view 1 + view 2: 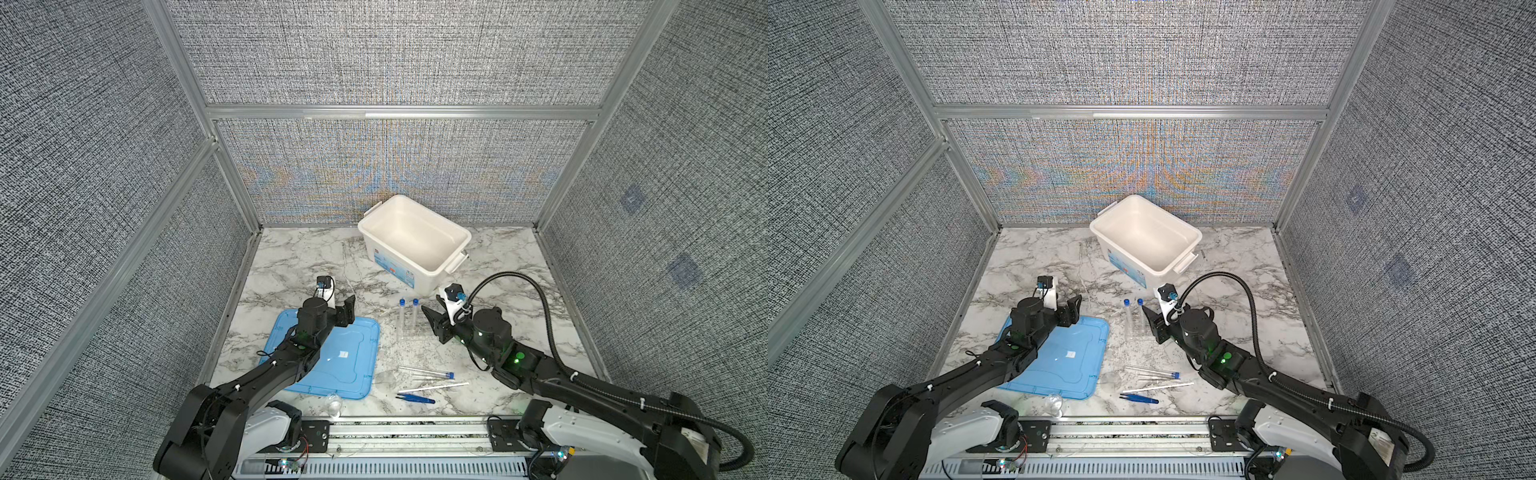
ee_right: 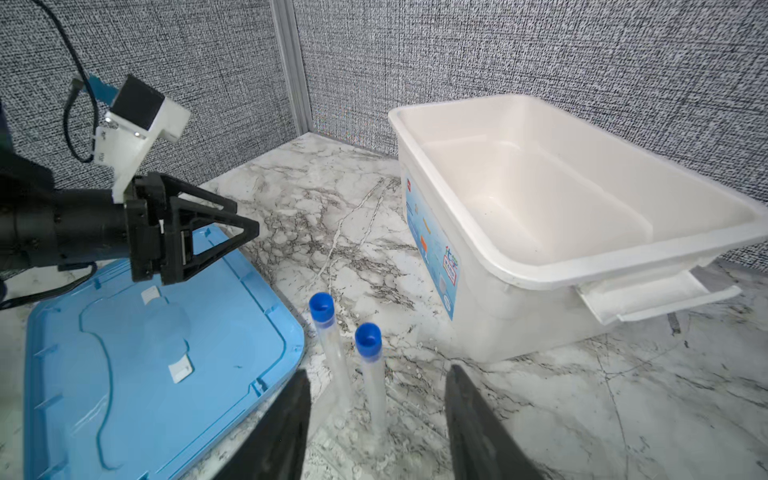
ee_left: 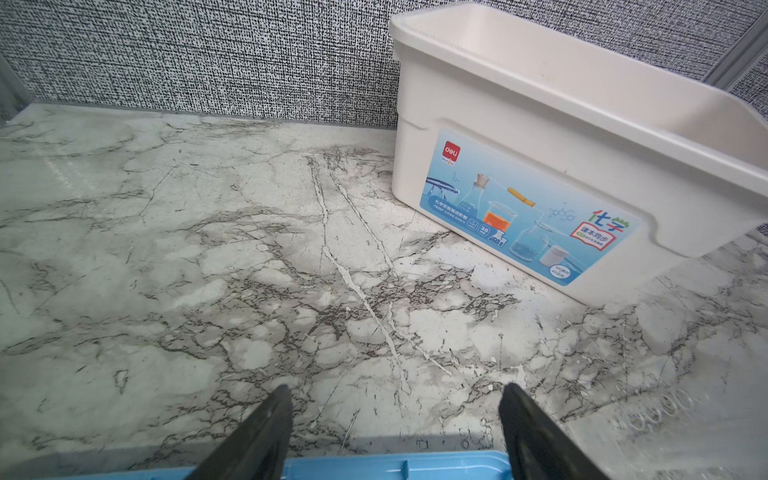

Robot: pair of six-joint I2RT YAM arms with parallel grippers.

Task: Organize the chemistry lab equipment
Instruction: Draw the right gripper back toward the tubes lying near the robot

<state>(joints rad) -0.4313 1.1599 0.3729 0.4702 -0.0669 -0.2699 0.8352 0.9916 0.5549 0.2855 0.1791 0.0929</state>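
The right gripper [image 2: 378, 370] has its fingers parted, above and just right of two blue-capped tubes [image 1: 402, 314] that stand upright in the clear rack [image 1: 409, 336] at mid-desk. The left gripper [image 3: 397, 387] has its fingers wide and holds nothing, above the far edge of the blue lid [image 1: 353, 353]. Bare desk [image 1: 291, 257] lies open beyond it, up to the white tub [image 1: 457, 237]. A third tube [image 1: 426, 371], the white stick [image 1: 434, 387] and the blue tweezers [image 1: 415, 399] lie near the front edge.
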